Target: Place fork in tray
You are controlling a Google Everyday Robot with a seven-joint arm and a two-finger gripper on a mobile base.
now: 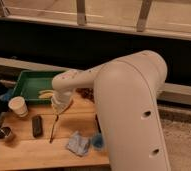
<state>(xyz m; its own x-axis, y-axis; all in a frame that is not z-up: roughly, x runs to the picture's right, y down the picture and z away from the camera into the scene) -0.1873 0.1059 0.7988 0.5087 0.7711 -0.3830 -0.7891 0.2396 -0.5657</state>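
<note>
The fork (54,129) is a slim dark-looking sliver hanging slantwise, its upper end in my gripper (58,111) and its lower end low over the wooden table (34,150). The gripper is shut on the fork's upper end, just in front of the near right corner of the green tray (25,84). The tray sits at the back left of the table and holds a pale yellow item (46,93). The big white arm (129,110) hides the table's right part.
A black rectangular block (37,125) lies left of the fork. A white paper cup (19,106) stands in front of the tray, and a small metal cup (5,133) at the left edge. A crumpled blue cloth (79,144) lies at the front.
</note>
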